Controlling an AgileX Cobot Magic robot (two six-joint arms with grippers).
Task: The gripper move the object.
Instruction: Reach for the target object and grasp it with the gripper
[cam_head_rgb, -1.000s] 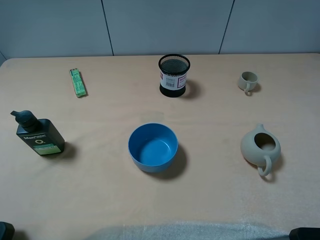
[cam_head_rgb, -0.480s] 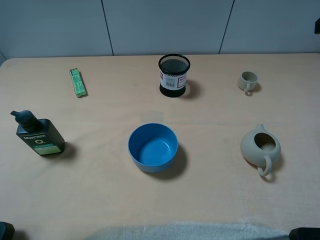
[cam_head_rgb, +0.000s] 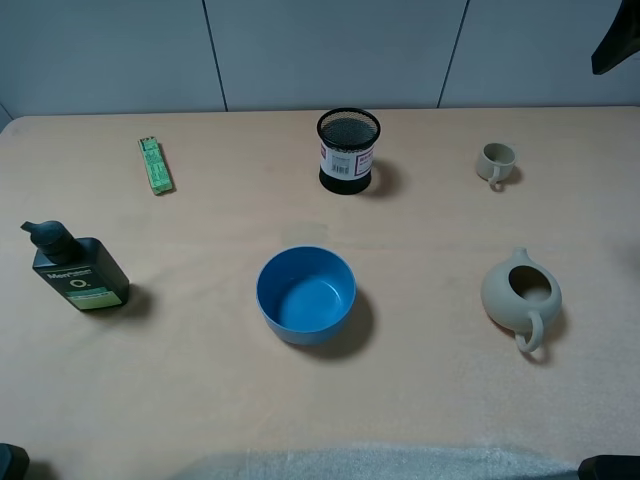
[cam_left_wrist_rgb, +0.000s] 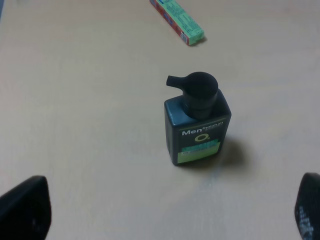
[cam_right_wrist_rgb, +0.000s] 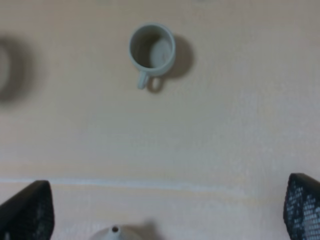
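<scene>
**Exterior high view.** A pale beige table (cam_head_rgb: 200, 400) carried six things, all apart from one another. The small beige-grey ceramic cup with a loop handle (cam_head_rgb: 495, 162) stood upright at the far right of the table, its handle turned toward the near edge. Nearer on the same side sat a larger beige ceramic teapot (cam_head_rgb: 521, 295), and a round blue plastic bowl (cam_head_rgb: 306, 294) stood at the middle. A black wire-mesh pen holder (cam_head_rgb: 349, 150) stood at the far middle, a flat green pack (cam_head_rgb: 155, 165) lay at the far left, and a dark pump bottle with a green label (cam_head_rgb: 75, 268) stood at the left. A black piece of the robot (cam_head_rgb: 615, 45) showed at the upper right edge (which part could not be told).

**Left wrist view.** The left hand (cam_left_wrist_rgb: 167, 212) was open, its two dark fingers (cam_left_wrist_rgb: 25, 212) spread wide and holding nothing. The pump bottle stood upright beyond them, touching neither finger, with the green pack farther off.

**Right wrist view.** The right hand (cam_right_wrist_rgb: 165, 207) was likewise open and empty, its mesh-textured fingers (cam_right_wrist_rgb: 304, 205) set wide. The cup stood on the table well beyond them, untouched, and the teapot's top showed just between the fingers.
</scene>
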